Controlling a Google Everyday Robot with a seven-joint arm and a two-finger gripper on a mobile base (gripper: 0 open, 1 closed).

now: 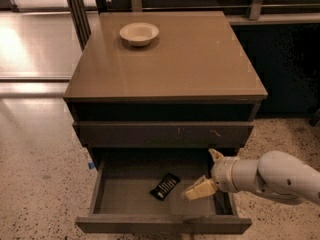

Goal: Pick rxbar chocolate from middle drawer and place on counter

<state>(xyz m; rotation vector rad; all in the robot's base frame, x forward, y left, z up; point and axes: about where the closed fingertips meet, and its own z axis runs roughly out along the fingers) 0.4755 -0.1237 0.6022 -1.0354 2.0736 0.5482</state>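
The rxbar chocolate (165,186), a small flat black bar with white print, lies on the grey floor of the pulled-out middle drawer (125,196), near its centre. My gripper (206,171) reaches in from the right over the drawer, just right of the bar and apart from it. Its two pale fingers are spread, one high near the drawer's back and one low beside the bar. It holds nothing. The counter (190,59) is the glossy tan top of the cabinet above.
A pale bowl (139,33) sits at the counter's back left. A closed drawer front with pale scratches (165,134) is above the open drawer. Speckled floor (40,174) lies to the left and right. A dark cabinet wall (285,69) stands at the right.
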